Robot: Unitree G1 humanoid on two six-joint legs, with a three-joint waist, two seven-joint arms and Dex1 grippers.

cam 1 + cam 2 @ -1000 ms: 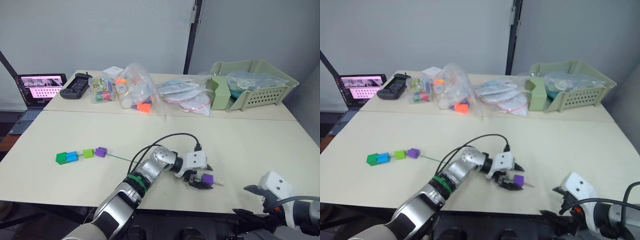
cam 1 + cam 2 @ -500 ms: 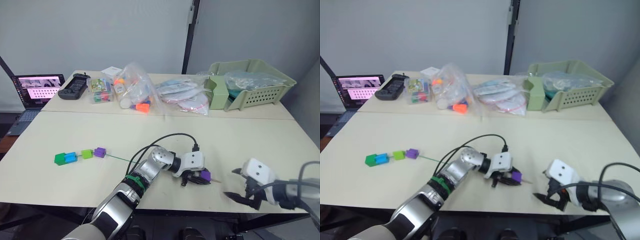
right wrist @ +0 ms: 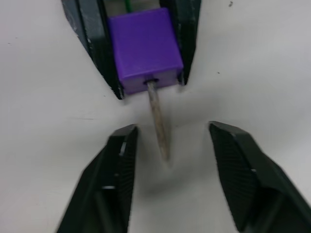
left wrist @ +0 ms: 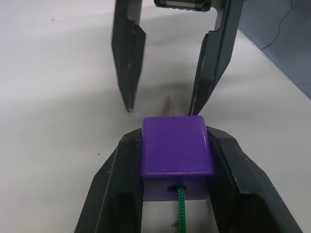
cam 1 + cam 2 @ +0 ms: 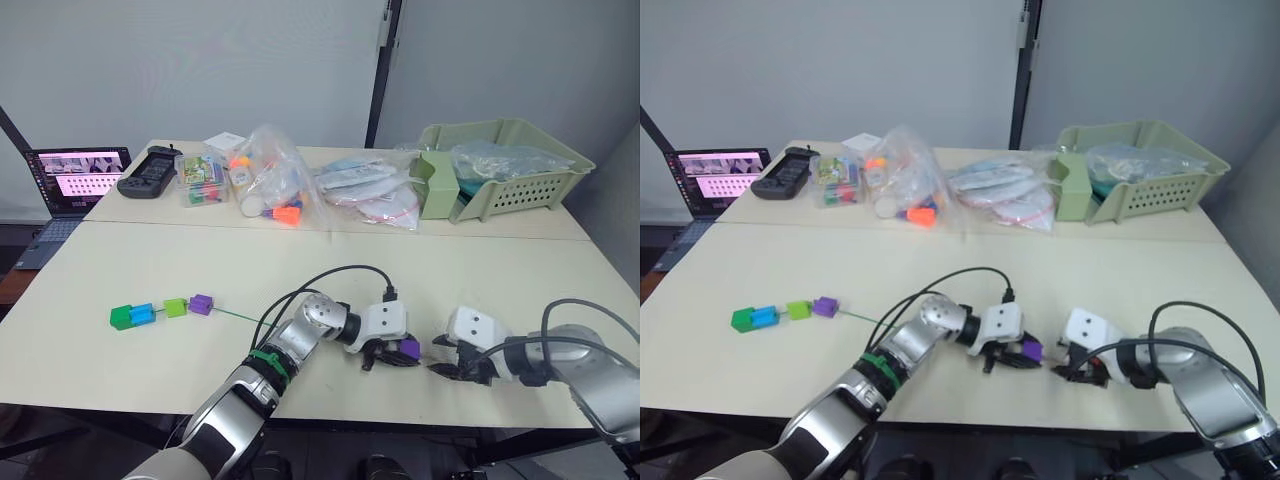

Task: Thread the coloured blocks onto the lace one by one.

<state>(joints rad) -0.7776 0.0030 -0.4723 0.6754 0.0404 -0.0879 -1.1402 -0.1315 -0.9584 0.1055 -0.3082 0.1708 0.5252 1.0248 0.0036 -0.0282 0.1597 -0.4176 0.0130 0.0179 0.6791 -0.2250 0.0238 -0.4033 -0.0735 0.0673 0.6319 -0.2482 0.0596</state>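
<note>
The left gripper (image 5: pixel 398 355) rests low on the near part of the cream bench (image 5: pixel 500 290), its two black fingers pinching a small purple plastic cube (image 4: pixel 177 155) from both sides. The thin dark-green lace (image 4: pixel 181 208) enters the hole in one face of this cube, and its stiff pale tan tip (image 3: pixel 158 118) protrudes from the opposite face, lying close to the bench surface. The right gripper (image 3: pixel 171 180) sits just to the right of the cube, facing it, with its fingers spread apart; the tan tip points into the gap between them without touching either finger. The lace runs left across the bench from the left gripper to a row of four threaded cubes: a second purple cube (image 5: pixel 201 304), a lime green cube (image 5: pixel 176 307), a blue cube (image 5: pixel 142 313) and a dark green cube (image 5: pixel 122 317) at the far-left end. Along the far side of the bench stand a pale green plastic basket (image 5: pixel 505 168), clear plastic bags (image 5: pixel 270 175) holding coloured toy pieces, and an open laptop (image 5: pixel 68 182).
</note>
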